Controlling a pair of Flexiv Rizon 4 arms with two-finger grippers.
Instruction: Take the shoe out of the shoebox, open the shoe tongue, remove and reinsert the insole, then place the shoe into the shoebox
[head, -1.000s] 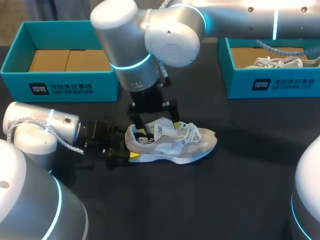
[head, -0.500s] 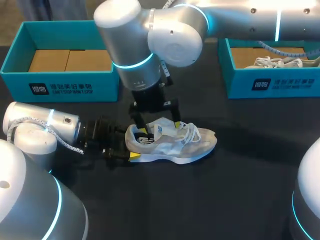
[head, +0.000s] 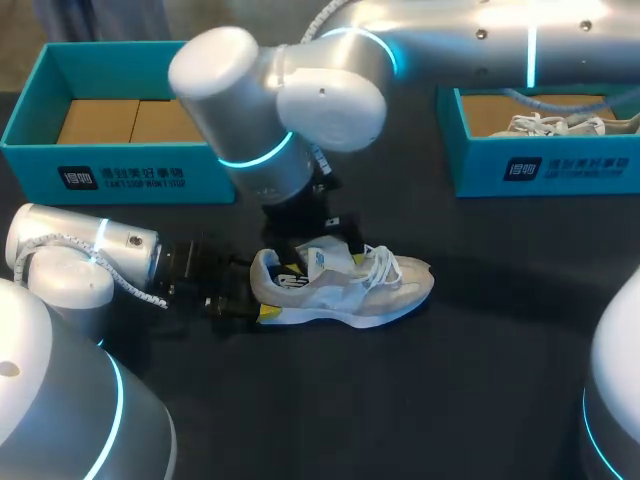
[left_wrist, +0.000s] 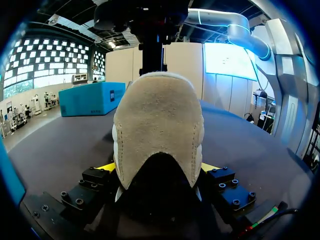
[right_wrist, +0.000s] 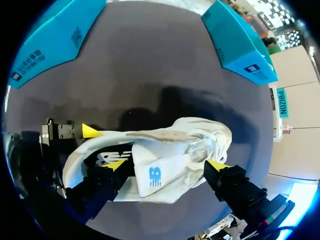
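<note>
Our right arm has tilted and dropped lower over grey-white suede sneaker (head: 345, 285), which lies mid-tabletop (head: 470, 400), near side of left teal cardboard shoebox (head: 120, 170). Right fingers (right_wrist: 116, 164) spread, straddling white tongue (right_wrist: 155, 175), gripping nothing. Left fingers (left_wrist: 106, 167) clenched on sneaker heel. We judge tongue-opening imminent.
</note>
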